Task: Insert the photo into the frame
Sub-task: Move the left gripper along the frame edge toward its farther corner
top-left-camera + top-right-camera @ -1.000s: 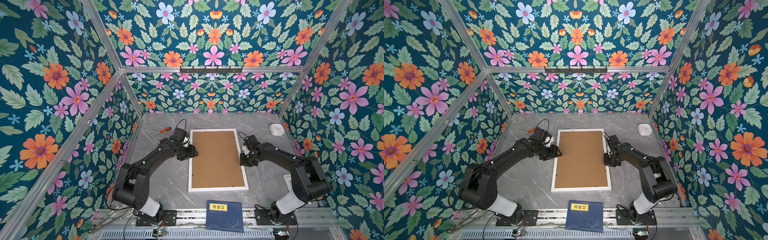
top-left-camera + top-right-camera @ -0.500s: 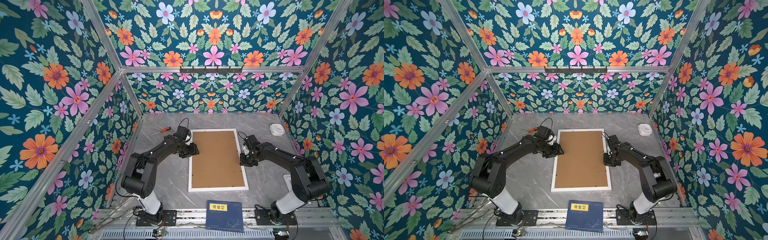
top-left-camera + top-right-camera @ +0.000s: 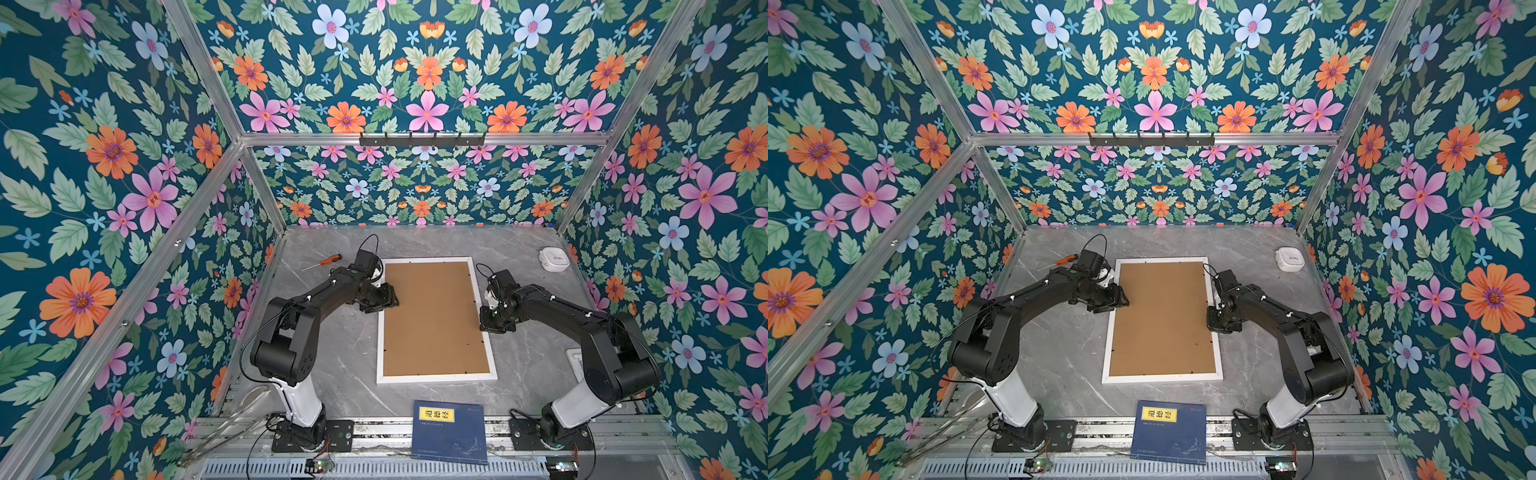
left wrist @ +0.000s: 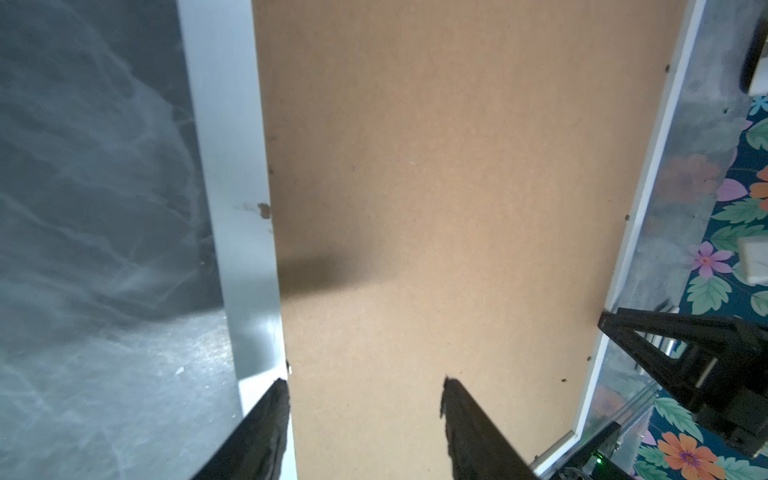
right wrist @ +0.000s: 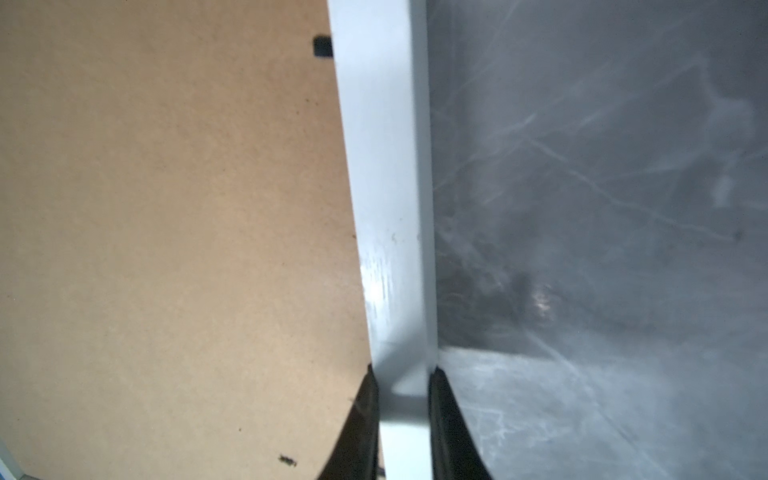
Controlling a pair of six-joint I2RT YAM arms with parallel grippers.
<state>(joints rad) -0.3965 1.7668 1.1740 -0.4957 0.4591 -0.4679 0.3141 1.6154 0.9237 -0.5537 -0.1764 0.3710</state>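
The white frame [image 3: 436, 379] lies flat in the middle of the grey surface [image 3: 332, 357], back side up, with a brown backing board [image 3: 432, 320] filling it. The right tool [image 5: 403, 374] pinches the frame's right rail, one finger on each side. The left tool [image 4: 363, 382] is spread above the board's left edge, gripping nothing. A blue book [image 3: 451, 432] lies at the near edge.

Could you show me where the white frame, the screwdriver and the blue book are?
frame [image 3: 436, 378]: in a top view, on its near white rail.
screwdriver [image 3: 331, 260]: in a top view, on its orange handle.
book [image 3: 451, 432]: in a top view, on the middle of its blue cover.
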